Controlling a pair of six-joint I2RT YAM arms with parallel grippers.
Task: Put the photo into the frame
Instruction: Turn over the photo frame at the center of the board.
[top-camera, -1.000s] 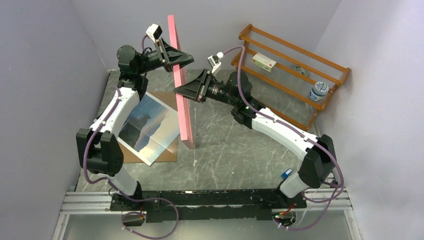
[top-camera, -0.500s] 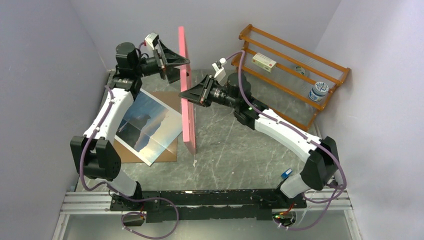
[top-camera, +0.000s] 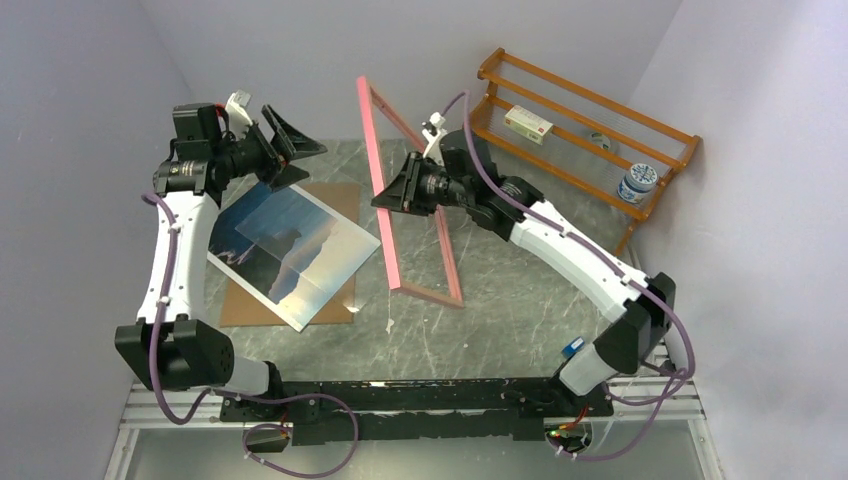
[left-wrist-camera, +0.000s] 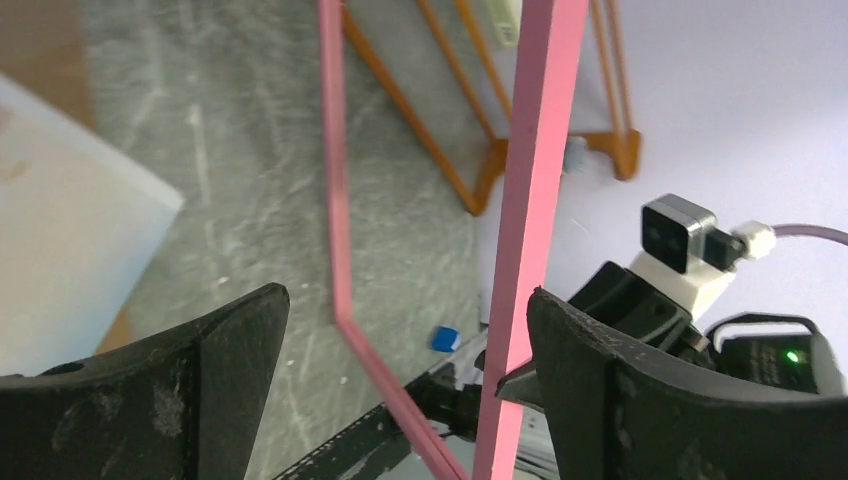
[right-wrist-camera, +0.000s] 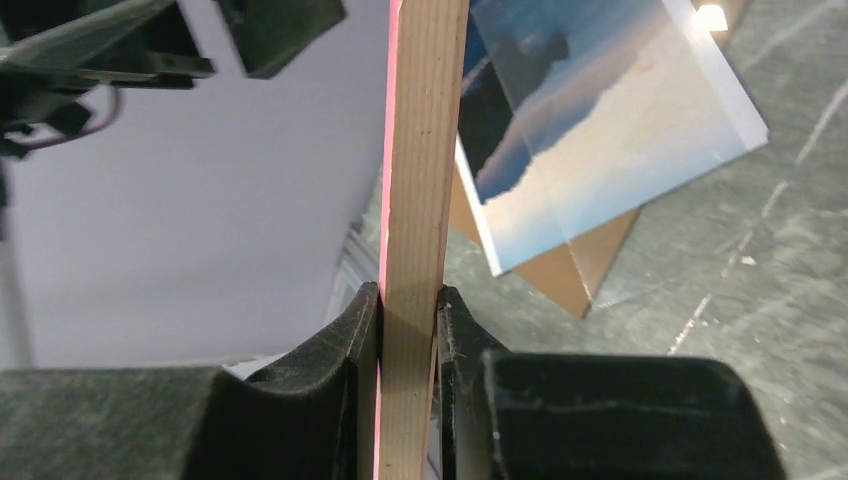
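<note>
Now right fingers (right-wrist-camera: 330, 360) pinch frame (top-camera: 371, 140) edge; left fingers (left-wrist-camera: 220, 370) spread, clear of frame.

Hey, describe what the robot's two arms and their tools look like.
The left arm and right arm have white shells, black joints and lilac cables. The left tool and right tool have broad matte-black wedge fingers beside small white cameras.

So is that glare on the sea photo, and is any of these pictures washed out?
Right wrist view: yes, a bright glare spot sits near the photo's upper corner, and a pale sheen veils it. Left wrist view: the sheet at the left is bleached almost white. Top view: evenly lit.
</note>
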